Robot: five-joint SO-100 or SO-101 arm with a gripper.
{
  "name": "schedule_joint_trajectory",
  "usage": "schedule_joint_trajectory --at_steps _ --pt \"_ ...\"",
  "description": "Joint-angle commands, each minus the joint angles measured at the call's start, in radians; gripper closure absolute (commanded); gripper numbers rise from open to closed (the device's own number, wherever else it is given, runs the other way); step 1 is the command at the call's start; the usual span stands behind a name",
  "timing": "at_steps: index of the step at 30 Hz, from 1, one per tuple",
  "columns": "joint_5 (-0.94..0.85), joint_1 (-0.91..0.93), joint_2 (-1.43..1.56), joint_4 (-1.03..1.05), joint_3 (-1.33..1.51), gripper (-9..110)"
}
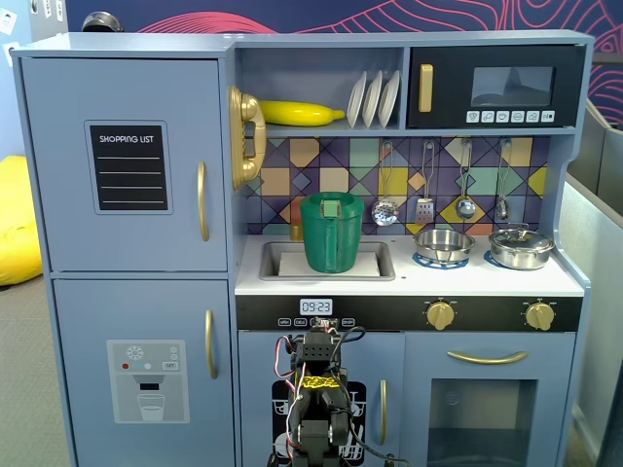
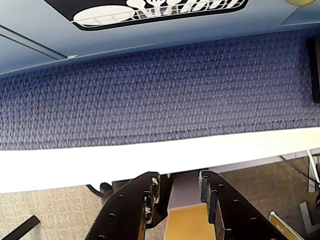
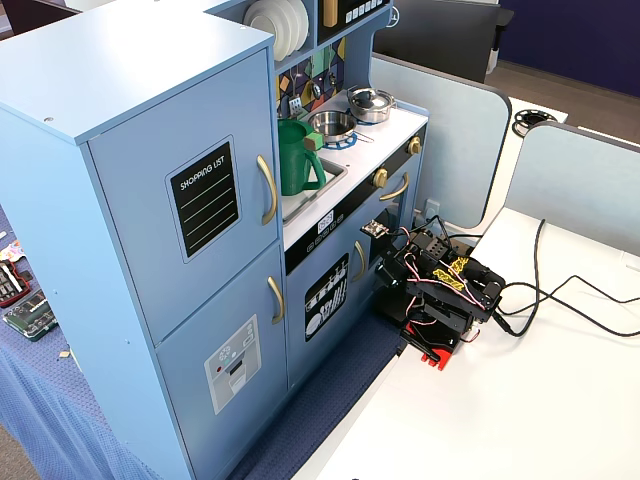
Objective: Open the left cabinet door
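Blue-grey left cabinet door (image 1: 125,163) with black chalkboard panel (image 1: 128,167), gold handle (image 1: 202,201).

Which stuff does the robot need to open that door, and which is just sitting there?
Needed: left cabinet door, its gold handle, gripper.
Just there: green pitcher, banana, plates, pots, dispenser door.

Three plates (image 1: 375,98), four utensils (image 1: 425,183) – two pots (image 1: 444,243), two knobs (image 1: 441,314)
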Motion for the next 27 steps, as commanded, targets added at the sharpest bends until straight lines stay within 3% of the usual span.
schedule_joint_trajectory --at_steps 1,9,14,20,27 --pt "0.0 0.012 -0.006 0.192 0.003 101" --pt "-0.023 -0.002 -0.006 0.184 0.003 101" --pt "0.041 -0.126 -0.044 -0.023 -0.034 101" --pt "0.084 -0.38 -0.302 -0.357 -0.416 101" --pt "-0.155 -0.522 -0.561 -0.54 -0.914 99"
